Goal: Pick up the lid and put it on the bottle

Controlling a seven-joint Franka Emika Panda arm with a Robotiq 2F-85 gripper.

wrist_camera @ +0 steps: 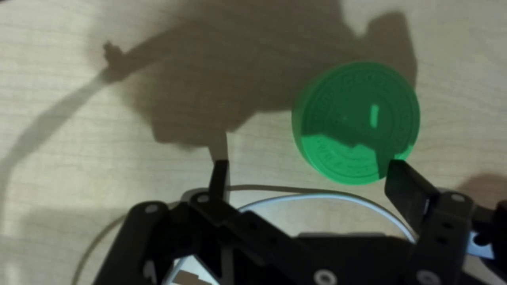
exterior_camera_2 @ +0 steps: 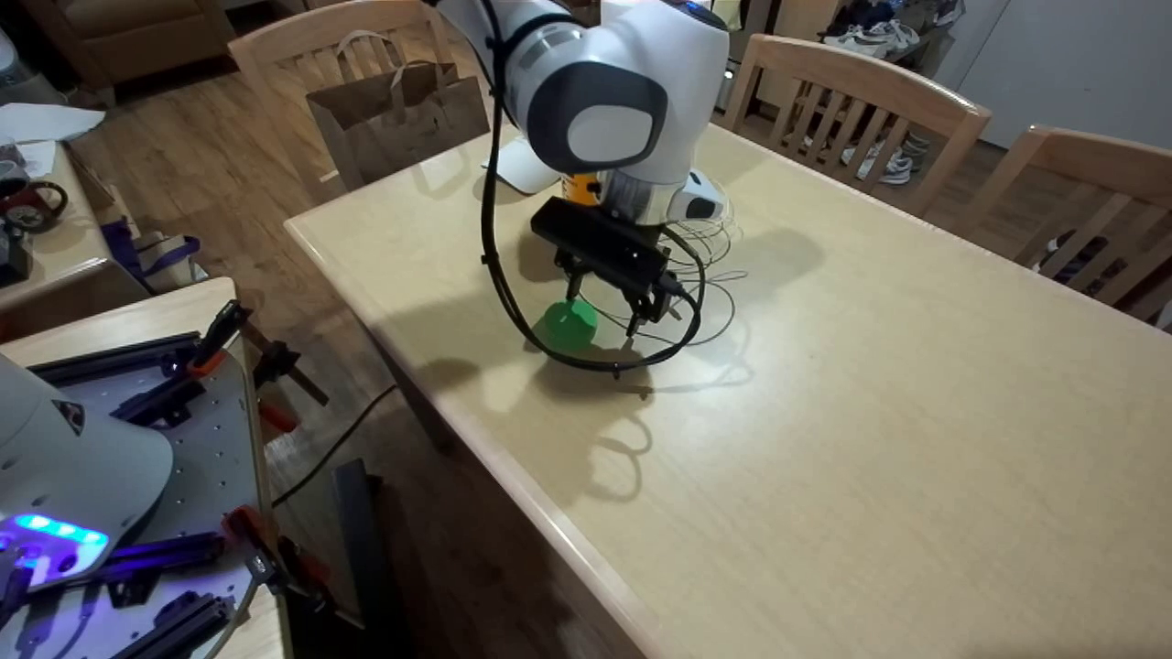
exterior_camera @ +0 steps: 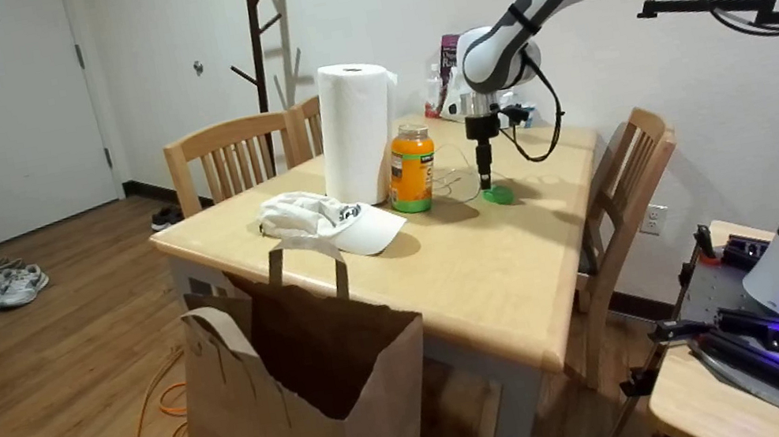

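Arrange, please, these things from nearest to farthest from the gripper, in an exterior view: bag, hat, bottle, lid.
1. Lid, on the table, close by the gripper.
2. Bottle, left in the picture.
3. Hat, farther left.
4. Bag, beyond the table edge, at picture bottom.

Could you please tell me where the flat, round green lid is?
In the wrist view, the lid lies right of centre on the pale wooden table, near the open black gripper and a thin white cable.

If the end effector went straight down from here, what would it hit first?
Probably the green lid, near its edge, with one fingertip; the other points at the tabletop. Any gap beneath is hard to judge.
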